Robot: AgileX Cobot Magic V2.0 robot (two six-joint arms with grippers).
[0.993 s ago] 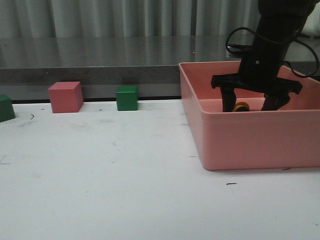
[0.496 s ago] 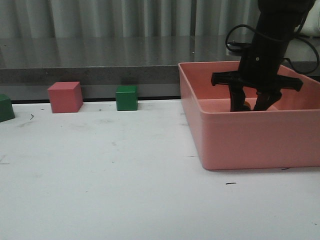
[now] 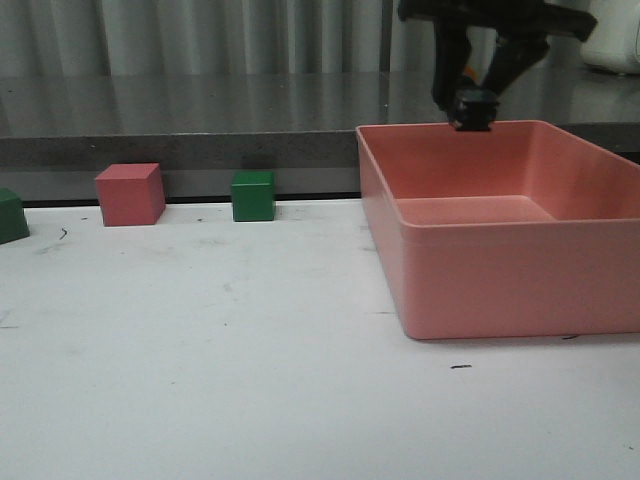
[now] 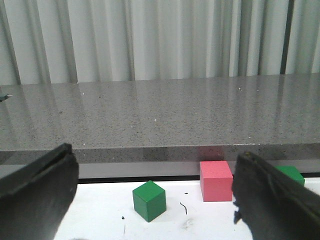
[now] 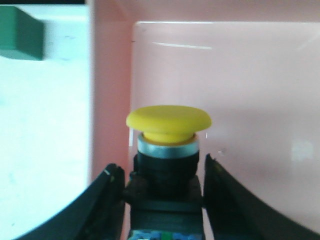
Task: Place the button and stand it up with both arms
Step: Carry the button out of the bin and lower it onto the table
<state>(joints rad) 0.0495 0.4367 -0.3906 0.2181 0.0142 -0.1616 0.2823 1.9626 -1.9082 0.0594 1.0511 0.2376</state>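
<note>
A white, scuffed table [image 3: 200,350] runs back to a grey stone ledge and pale curtains. The right gripper [image 3: 473,105] hangs high over the back of the pink bin [image 3: 500,280], its fingers [image 5: 107,200] closed snugly on the black body of the button [image 5: 168,150]. In the right wrist view the yellow cap and pale collar stick out clear of the fingertips, so the grip sits on the blocky base, which looks firm and leaves the cap free. From the front only a dark block shows between the fingers, with a sliver of orange above; the button's tilt is hard to judge there. Held this far above the bin wall, the button can probably be carried out over the rim to open table. The left gripper [image 4: 150,200] is spread wide and holds nothing, waiting high near the table's left side, likely ready to steady the button once it is set down. Past it sit a green cube [image 4: 149,201] and a pink cube [image 4: 216,180] near the ledge, with another green cube [image 3: 254,196] just right of them, all well apart from the bin.
</note>
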